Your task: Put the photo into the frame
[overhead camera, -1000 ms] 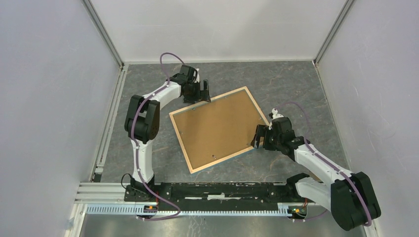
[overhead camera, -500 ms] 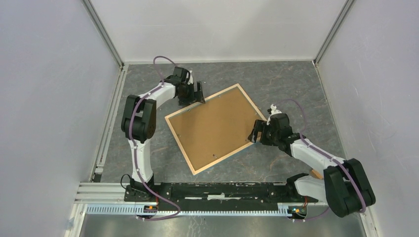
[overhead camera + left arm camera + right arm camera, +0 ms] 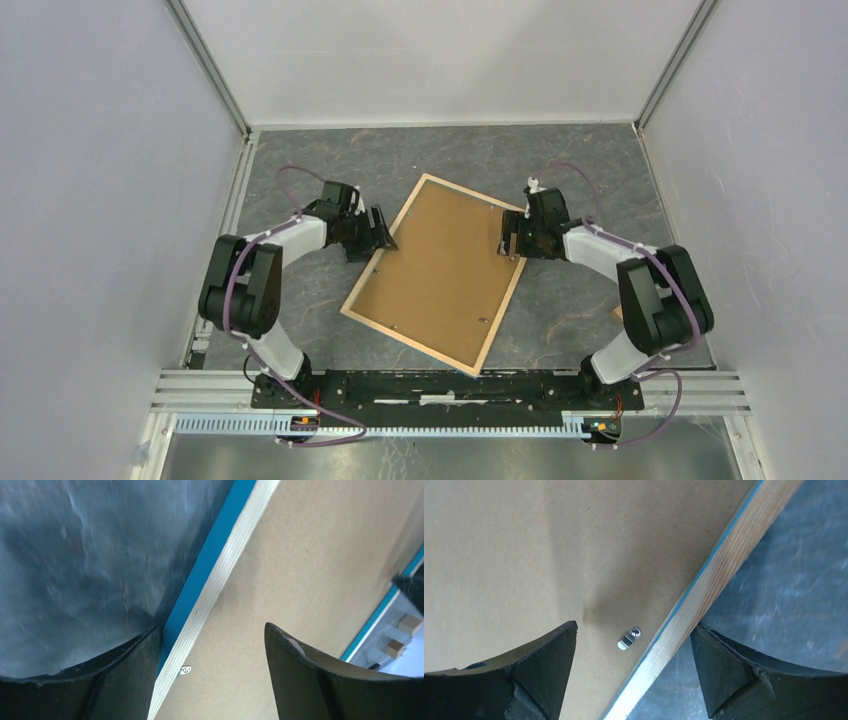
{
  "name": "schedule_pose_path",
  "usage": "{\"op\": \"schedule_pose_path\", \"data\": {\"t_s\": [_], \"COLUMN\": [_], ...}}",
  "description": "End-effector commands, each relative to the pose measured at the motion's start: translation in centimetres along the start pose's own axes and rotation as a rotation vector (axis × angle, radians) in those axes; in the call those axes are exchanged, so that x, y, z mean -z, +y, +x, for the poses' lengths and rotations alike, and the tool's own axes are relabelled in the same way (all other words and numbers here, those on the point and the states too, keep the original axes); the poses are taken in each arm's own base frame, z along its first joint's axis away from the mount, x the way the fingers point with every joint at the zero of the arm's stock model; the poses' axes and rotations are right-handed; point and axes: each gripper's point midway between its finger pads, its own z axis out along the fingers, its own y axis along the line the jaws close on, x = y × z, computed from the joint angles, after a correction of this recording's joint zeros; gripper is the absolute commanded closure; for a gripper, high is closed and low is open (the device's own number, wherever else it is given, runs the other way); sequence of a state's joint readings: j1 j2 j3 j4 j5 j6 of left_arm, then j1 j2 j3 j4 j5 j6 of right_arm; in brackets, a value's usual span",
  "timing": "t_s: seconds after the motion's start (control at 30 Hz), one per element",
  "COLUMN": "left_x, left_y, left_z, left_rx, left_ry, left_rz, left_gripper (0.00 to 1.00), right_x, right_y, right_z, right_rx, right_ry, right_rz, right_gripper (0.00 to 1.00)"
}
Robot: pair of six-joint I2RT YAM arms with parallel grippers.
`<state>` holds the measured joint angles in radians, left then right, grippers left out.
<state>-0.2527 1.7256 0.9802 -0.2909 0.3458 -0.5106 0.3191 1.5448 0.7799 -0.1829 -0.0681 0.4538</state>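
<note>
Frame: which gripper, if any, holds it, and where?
Neither grips it. Left gripper and right gripper stand open astride opposite rims of the frame.

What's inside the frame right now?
A brown backing board fills the frame from behind, with a metal clip near the rim. Anything under the board, photo included, is covered.

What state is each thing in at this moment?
Frame, lying back-up on the table, askew.
Backing board, seated in the frame's back.
Left claw, open, straddling the frame's left rim.
Right claw, open, straddling the frame's right rim.
Photo, not in view.
</note>
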Motion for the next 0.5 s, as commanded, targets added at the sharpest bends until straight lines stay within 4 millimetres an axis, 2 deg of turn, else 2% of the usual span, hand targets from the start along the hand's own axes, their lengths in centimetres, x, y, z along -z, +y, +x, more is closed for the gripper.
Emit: {"op": "schedule_pose_path", "data": {"t_s": [0.0,0.07,0.23,0.4,0.47], "left_x": [1.0,1.5,1.5,1.2,1.0], "left_y": [-2.2,-2.3,-0.7,0.2,0.5], "left_z": [6.2,6.1,4.1,3.6,3.5], "left_rx": [0.122,0.100,0.006,-0.034,-0.036], "left_ry": [0.176,0.188,0.165,0.174,0.187], "left_rz": [0.101,0.096,-0.037,-0.090,-0.104], "left_gripper": [0.22,0.22,0.21,0.25,0.29], "right_x": [-1.0,-1.3,-0.6,0.3,0.3], "right_y": [3.0,2.6,0.7,-0.7,-1.1], "right_z": [-2.5,-3.1,-3.8,-3.4,-3.1], "right_rx": [0.123,0.168,0.220,0.220,0.214], "right_ry": [0.031,0.045,0.050,0.051,0.050], "right_rz": [-0.085,-0.055,0.055,0.123,0.141], "right_gripper": [0.13,0.14,0.15,0.15,0.16]}}
